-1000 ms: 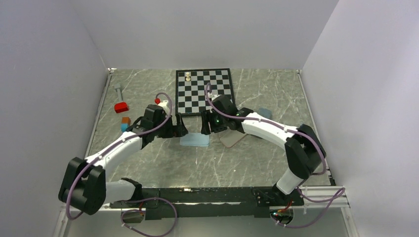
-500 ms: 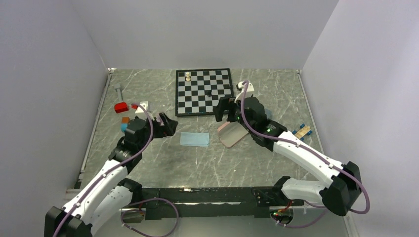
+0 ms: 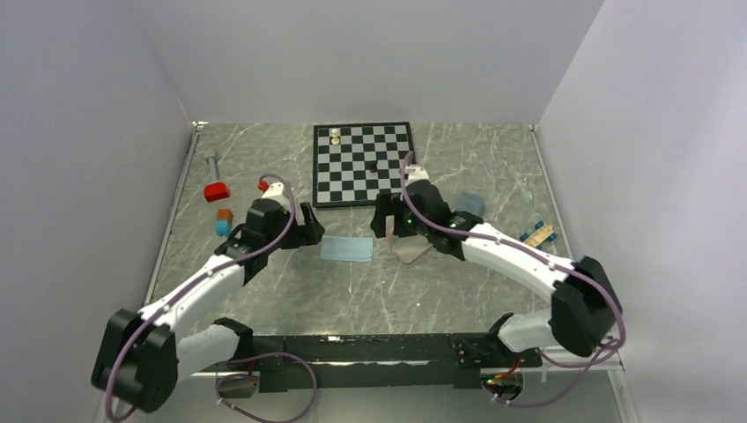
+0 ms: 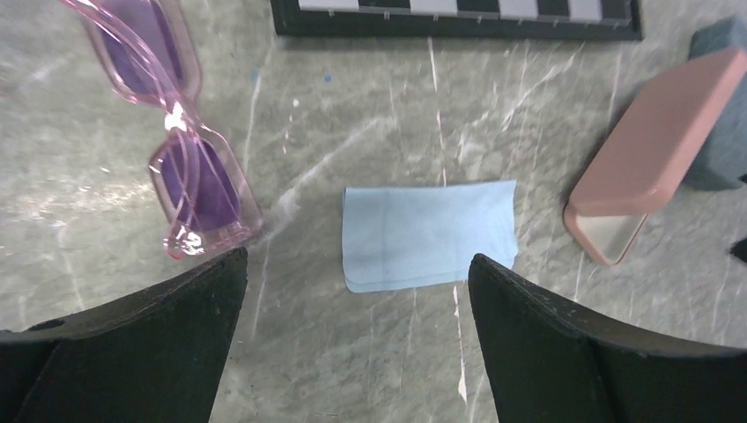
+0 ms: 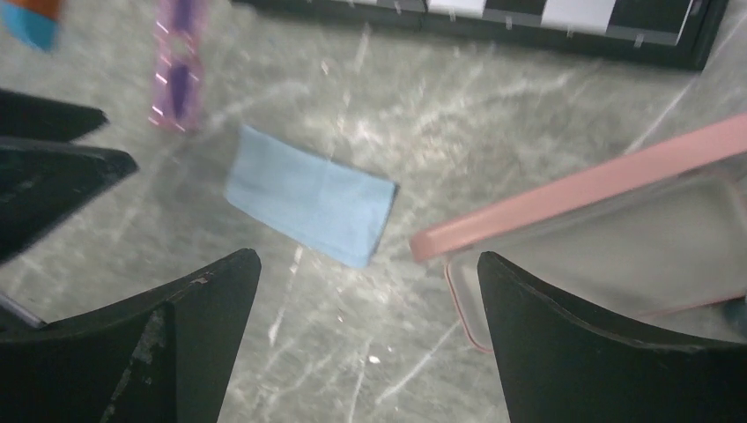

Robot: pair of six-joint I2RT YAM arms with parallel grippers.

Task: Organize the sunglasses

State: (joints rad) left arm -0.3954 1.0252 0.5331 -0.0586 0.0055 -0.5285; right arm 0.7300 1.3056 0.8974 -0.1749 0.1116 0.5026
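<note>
The purple-pink sunglasses [image 4: 198,189] lie unfolded on the marble table, left of a light-blue cloth [image 4: 429,233]. They also show in the right wrist view [image 5: 179,70]. In the top view my left gripper hides them. The white sunglasses are out of view. My left gripper [image 3: 304,231] is open and empty, just left of the cloth [image 3: 346,248]; it hovers [image 4: 357,263] over the table. My right gripper [image 3: 380,220] is open and empty [image 5: 367,260], between the cloth [image 5: 308,194] and the open pink case [image 5: 617,229].
The pink case [image 3: 412,247] lies right of the cloth, with a grey-blue case [image 3: 471,202] behind it. A chessboard [image 3: 363,163] with pieces lies at the back. Red, orange and blue blocks [image 3: 216,191] sit at the left; a toy car with blue wheels at the right.
Both arms swung out and back. Since half a second ago the left gripper has moved right toward the cloth, and the right gripper has moved left and nearer. Cloth and case have not moved.
</note>
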